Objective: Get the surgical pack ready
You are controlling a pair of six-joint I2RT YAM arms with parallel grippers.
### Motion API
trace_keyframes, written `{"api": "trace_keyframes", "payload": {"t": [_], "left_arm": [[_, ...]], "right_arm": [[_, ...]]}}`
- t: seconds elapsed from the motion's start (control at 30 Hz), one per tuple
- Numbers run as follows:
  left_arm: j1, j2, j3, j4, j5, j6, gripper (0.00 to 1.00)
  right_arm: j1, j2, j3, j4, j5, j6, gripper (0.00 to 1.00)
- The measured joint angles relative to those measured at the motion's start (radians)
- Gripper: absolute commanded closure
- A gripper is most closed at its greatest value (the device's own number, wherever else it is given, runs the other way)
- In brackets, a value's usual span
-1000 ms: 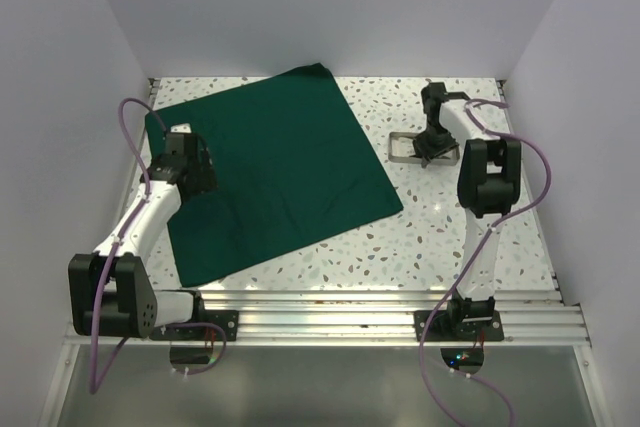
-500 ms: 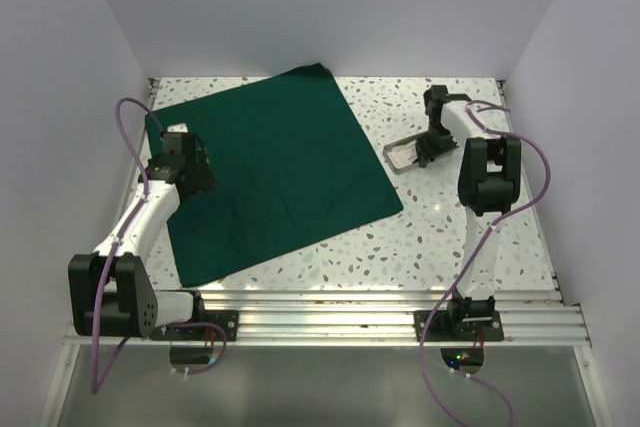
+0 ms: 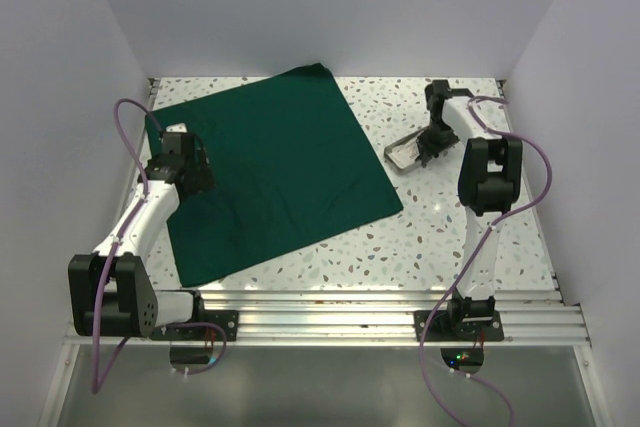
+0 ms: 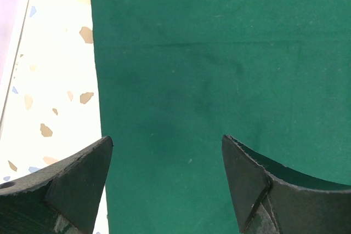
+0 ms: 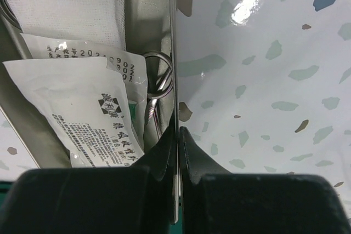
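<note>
**Tray pinched by the rim, drape waiting to its left**

Tray (image 3: 403,153) sits on the counter (image 3: 430,237) just right of the drape (image 3: 280,167), off the cloth and near its right edge. The right claw (image 5: 176,135) is closed on the tray's thin steel rim, one finger inside the wall and one outside. From above, the grip looks to be on the part of the tray farther from the drape, and the tray appears tipped, with that gripped part raised. Packets (image 5: 82,108), gauze (image 5: 66,4) and the ring of the scissors (image 5: 159,75) lie inside, close to the held wall.

The relation that matters is that the drape lies to the left of the right claw, and the tray's long axis points roughly toward the cloth. The likely move is therefore a carry leftward, with the free end leading onto the drape. The right arm is the nearer one and already has hold. A tilt could let the contents slide.

The left claw (image 4: 167,141) hangs wide open over the drape's left edge, holding nothing, well apart from the tray.
</note>
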Motion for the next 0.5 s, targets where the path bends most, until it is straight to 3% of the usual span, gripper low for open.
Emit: {"api": "trace_keyframes", "payload": {"t": [0.27, 0.5], "left_arm": [[0.0, 0.0, 0.0, 0.0, 0.015, -0.016, 0.16], [0.0, 0.003, 0.0, -0.003, 0.029, -0.042, 0.16]], "right_arm": [[0.064, 0.0, 0.137, -0.011, 0.019, -0.137, 1.0], [0.288, 0.006, 0.332, -0.015, 0.014, -0.211, 1.0]]}}
